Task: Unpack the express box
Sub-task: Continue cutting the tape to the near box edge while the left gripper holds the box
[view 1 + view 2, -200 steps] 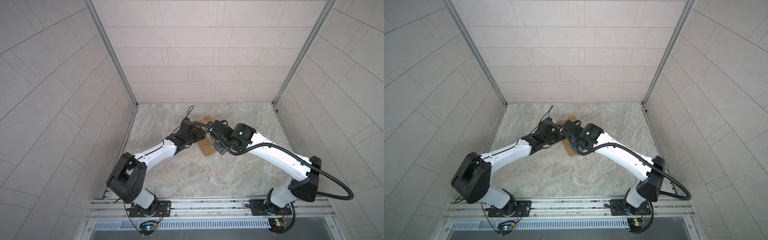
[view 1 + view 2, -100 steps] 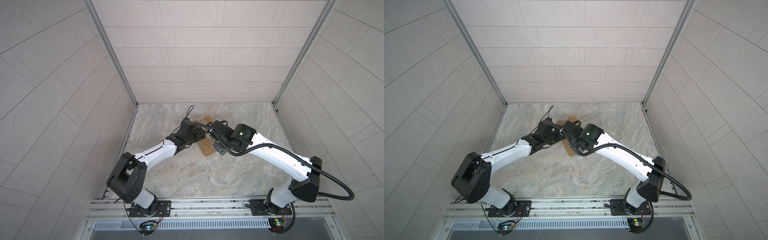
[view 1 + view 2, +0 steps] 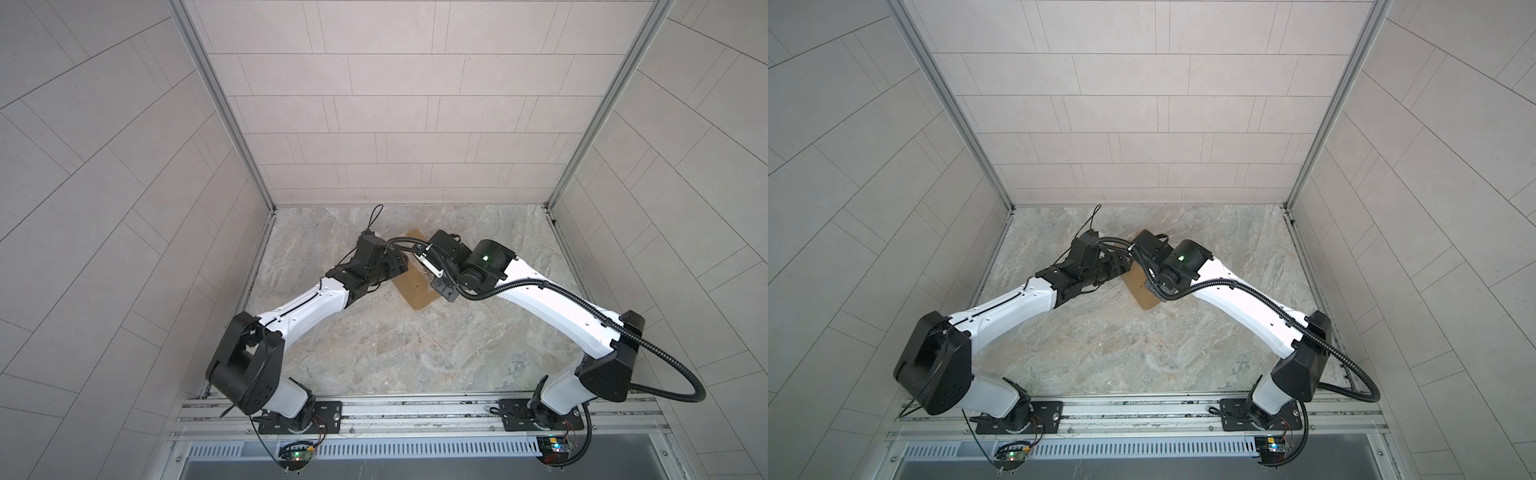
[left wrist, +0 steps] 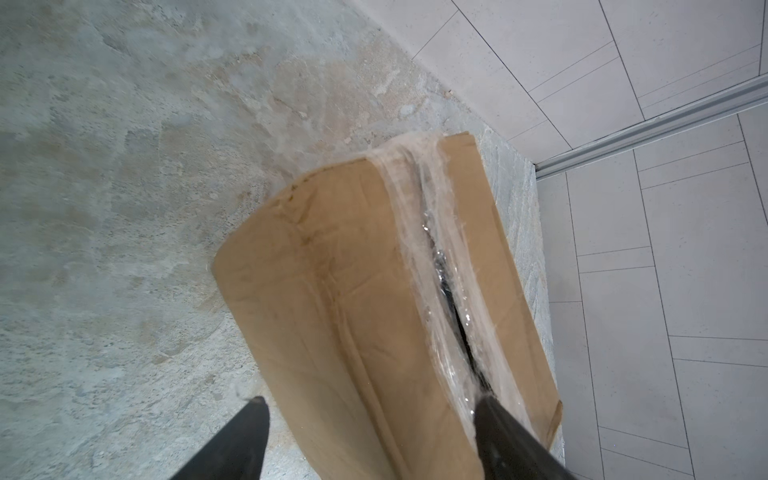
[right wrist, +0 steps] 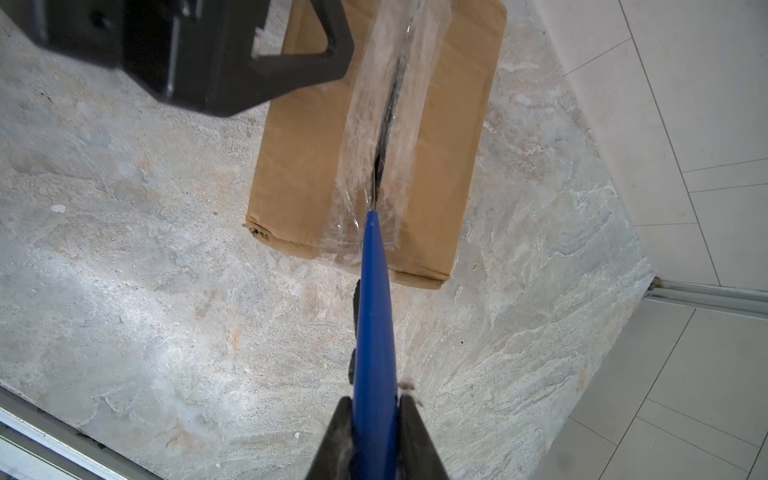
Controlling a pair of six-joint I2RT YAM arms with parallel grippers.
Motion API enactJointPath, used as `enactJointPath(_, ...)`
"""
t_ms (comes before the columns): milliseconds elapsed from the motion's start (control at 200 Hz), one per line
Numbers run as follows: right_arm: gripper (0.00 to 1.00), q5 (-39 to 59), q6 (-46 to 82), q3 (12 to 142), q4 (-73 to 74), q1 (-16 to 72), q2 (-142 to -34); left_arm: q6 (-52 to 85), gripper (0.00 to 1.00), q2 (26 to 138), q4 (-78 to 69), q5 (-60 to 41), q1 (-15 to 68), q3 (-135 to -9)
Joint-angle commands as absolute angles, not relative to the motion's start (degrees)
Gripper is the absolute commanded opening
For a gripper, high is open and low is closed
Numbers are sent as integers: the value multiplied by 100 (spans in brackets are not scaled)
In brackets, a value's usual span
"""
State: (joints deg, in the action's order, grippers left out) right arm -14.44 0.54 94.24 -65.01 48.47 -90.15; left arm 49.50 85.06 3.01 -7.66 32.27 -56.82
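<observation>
Left gripper (image 4: 372, 399) spread wide at one end of the box (image 4: 353, 270): one finger beside it over the table (image 4: 104, 208), clear of the cardboard, the other over the tape (image 4: 411, 216). I see the box (image 3: 415, 286) lying flat toward the back, between both arms. Tape gapes in a dark slit (image 5: 384, 137) along the seam. Right gripper (image 5: 374, 415) clamps narrow on a blue tool (image 5: 374, 311), tip at the slit's end.
</observation>
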Motion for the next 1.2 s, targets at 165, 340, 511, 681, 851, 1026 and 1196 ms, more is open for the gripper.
enactJointPath(165,0,-1375,-120,9803,-6818,4871,-9219,4939,80,8810,381,-593,3274,-5970)
enactJointPath(340,0,-1395,285,9822,-7053,4977,-9006,5115,77,9111,737,-305,3287,-6047)
enactJointPath(511,0,-1599,635,9812,-7381,5062,-8883,5103,77,9114,985,-33,3287,-6090)
enactJointPath(681,0,-1701,793,9654,-7614,5122,-8736,5096,77,9133,1009,9,3288,-6068)
enactJointPath(851,0,-1750,922,9481,-7645,5134,-8593,5130,77,9149,906,-60,3288,-6029)
enactJointPath(1026,0,-1630,972,9290,-7352,5143,-8680,5111,77,9130,871,-116,3287,-6022)
enactJointPath(1196,0,-1455,1104,9414,-7130,5142,-9033,5165,77,9104,818,-141,3286,-5969)
